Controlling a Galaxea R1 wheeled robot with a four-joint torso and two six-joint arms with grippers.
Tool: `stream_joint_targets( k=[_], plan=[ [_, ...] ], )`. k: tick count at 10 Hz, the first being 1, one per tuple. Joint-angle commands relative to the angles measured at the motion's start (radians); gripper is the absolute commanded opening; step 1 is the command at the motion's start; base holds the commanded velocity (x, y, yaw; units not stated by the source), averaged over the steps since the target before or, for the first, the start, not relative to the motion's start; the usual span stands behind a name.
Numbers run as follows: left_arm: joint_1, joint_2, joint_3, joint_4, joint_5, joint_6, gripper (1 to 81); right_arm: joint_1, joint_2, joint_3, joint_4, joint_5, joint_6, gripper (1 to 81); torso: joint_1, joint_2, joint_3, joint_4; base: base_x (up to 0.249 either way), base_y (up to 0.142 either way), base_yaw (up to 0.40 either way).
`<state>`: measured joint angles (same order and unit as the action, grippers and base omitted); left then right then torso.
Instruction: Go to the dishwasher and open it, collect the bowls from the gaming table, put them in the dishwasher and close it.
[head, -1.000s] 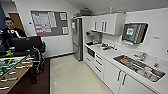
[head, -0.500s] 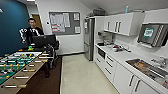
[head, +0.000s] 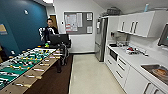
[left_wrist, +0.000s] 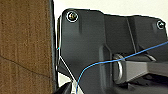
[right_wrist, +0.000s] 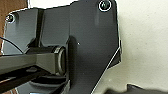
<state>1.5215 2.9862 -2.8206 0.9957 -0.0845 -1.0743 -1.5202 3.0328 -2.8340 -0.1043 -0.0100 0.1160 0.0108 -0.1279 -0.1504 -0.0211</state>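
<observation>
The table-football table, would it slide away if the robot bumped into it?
Probably not. The table-football table looks long and boxy with thick wooden sides, so it is likely heavy and stiff. It stands on the dark floor, which may grip it. Its rods would likely slide or spin if pushed.

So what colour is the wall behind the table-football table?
Dark teal blue wall, best in the head view, behind the table-football table.
</observation>
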Motion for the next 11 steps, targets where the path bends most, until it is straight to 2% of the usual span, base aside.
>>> stream_joint_targets(
  k=[1, 5, 7, 11],
  plan=[
    [-0.045, -0.01, -0.008, 0.004, 0.043, 0.002, 81.1, 0.048, -0.006, -0.002, 0.009, -0.053, 0.001, 81.1, 0.0, 0.0, 0.0, 0.0, 0.0, 0.0, 0.347],
    [-0.045, -0.016, -0.01, 0.007, 0.049, 0.004, 81.1, 0.048, -0.006, -0.001, 0.009, -0.053, 0.001, 81.1, 0.0, 0.0, 0.0, 0.0, 0.0, 0.0, 0.348],
    [-0.045, -0.015, -0.01, 0.009, 0.052, 0.017, 81.1, 0.053, -0.003, -0.001, 0.008, -0.053, -0.001, 81.1, 0.0, 0.0, 0.0, 0.0, 0.0, 0.0, 0.349],
    [-0.045, -0.012, -0.01, 0.007, 0.052, 0.017, 81.1, 0.053, -0.009, -0.001, 0.008, -0.053, -0.002, 81.1, 0.0, 0.0, 0.0, 0.0, 0.0, 0.0, 0.349]
  ],
)
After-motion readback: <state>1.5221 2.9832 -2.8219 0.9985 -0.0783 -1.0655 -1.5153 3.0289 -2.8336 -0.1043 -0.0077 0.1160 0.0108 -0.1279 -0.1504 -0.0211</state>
